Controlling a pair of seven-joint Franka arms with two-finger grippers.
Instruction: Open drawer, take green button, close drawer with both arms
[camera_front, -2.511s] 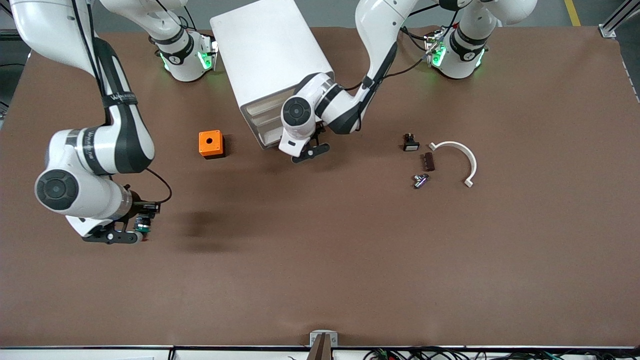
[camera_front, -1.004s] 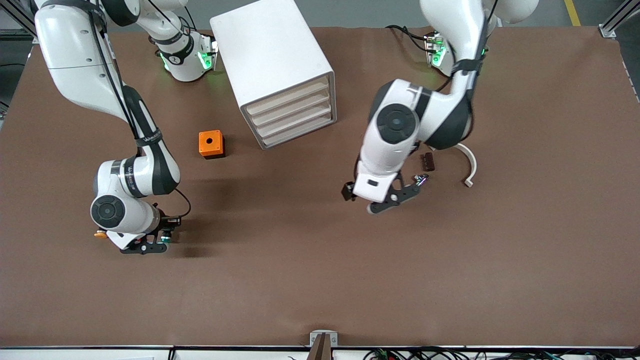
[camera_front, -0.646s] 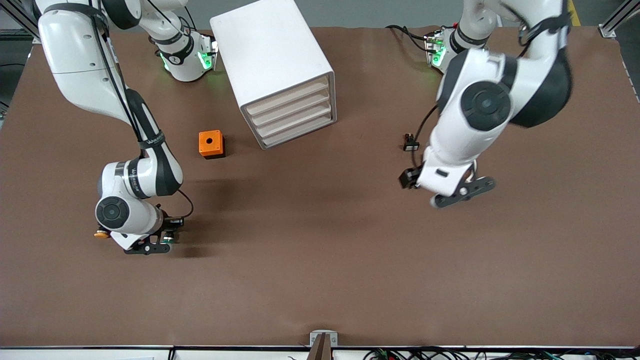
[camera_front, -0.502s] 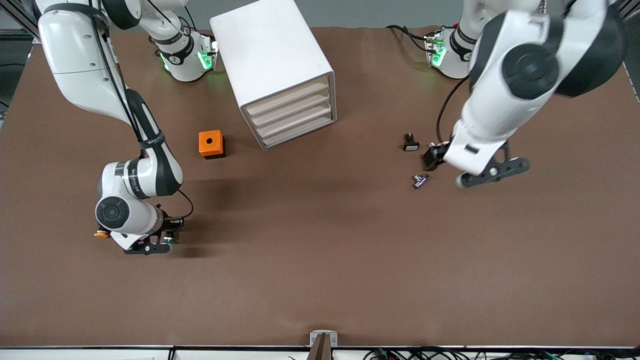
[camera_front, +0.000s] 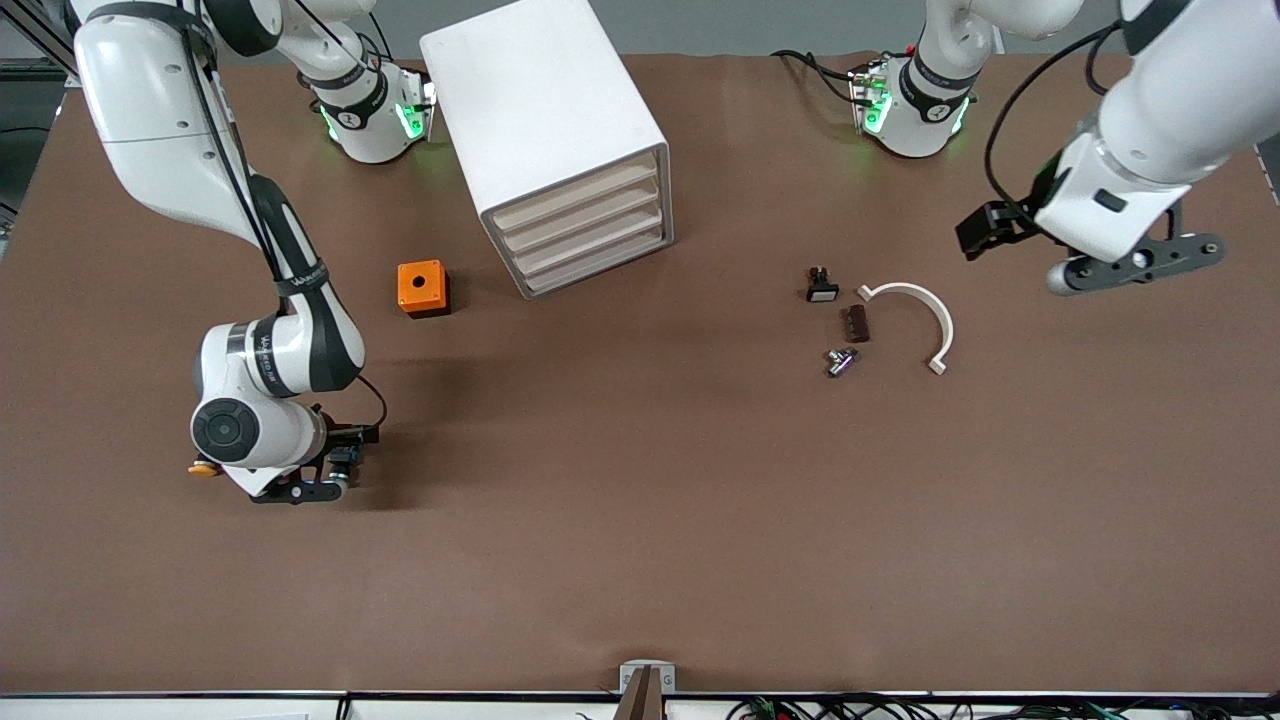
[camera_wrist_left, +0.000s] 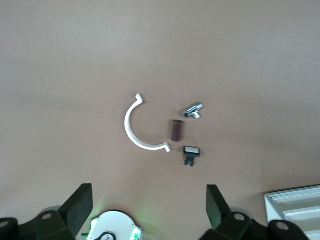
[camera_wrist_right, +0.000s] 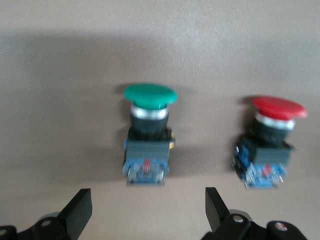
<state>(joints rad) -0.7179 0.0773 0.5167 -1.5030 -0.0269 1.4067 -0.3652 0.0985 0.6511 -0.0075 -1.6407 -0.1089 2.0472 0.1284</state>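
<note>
The green-capped button (camera_wrist_right: 148, 135) lies on its side on the table, free of my right gripper (camera_wrist_right: 147, 212), which is open just above the table with both fingers apart from it. In the front view this gripper (camera_front: 298, 490) is low, toward the right arm's end of the table, with the button (camera_front: 340, 462) at its tips. The white cabinet (camera_front: 545, 120) has all its beige drawers (camera_front: 585, 228) shut. My left gripper (camera_front: 1135, 265) is open and empty, up in the air over the left arm's end of the table; in the left wrist view (camera_wrist_left: 149, 207) nothing is between its fingers.
A red-capped button (camera_wrist_right: 270, 140) lies beside the green one. A yellow-orange cap (camera_front: 203, 468) shows beside the right wrist. An orange box (camera_front: 422, 288) stands near the cabinet. A white arc (camera_front: 925, 315), a brown piece (camera_front: 857, 323), a metal part (camera_front: 840, 361) and a small black part (camera_front: 821, 287) lie together.
My left gripper has swung from the drawer fronts, over the small parts, up to its own end of the table. My right gripper has come down and let go of the green button.
</note>
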